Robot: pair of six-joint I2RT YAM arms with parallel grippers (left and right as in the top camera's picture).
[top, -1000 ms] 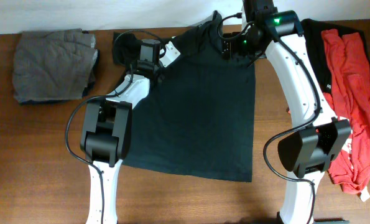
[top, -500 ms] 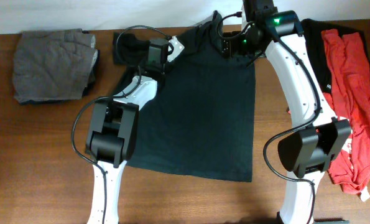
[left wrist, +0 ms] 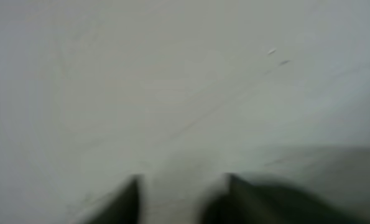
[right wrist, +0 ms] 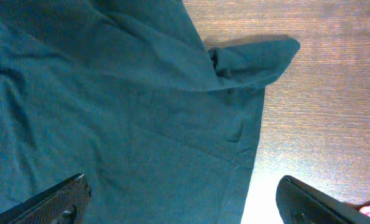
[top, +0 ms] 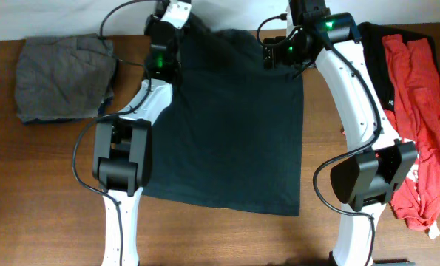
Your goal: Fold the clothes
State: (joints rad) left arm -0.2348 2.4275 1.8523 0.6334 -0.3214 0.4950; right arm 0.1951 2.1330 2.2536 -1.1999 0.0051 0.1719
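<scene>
Overhead view is showing the black T-shirt (top: 234,133) lying with its near part flat on the table (top: 42,199) and its far end raised in loose folds, its hem nearest the arm bases and its collar end reaching toward the far edge. It is reading as soft, light cloth that is likely to drape, wrinkle and slide on the wood. A pinch on a seamed edge, such as a shoulder, a sleeve end or a hem corner, is looking like the surest hold.

To the sides, a grey folded garment (top: 63,77) is sitting well apart on the left. On the right, red T-shirts (top: 419,103) are lying heaped on another black garment (top: 373,59).

Farther out, the right gripper (right wrist: 181,199) is hovering over the shirt's right sleeve (right wrist: 253,59), its fingers standing wide apart and gripping nothing. At the far left shoulder, the left gripper (left wrist: 183,199) is pointing at a pale wall (left wrist: 172,74). Its blurred fingers are standing partly apart with nothing showing between them.

No print is showing on the shirt's upturned face. Faint white marks on the right-hand black garment are proving too small to read.
</scene>
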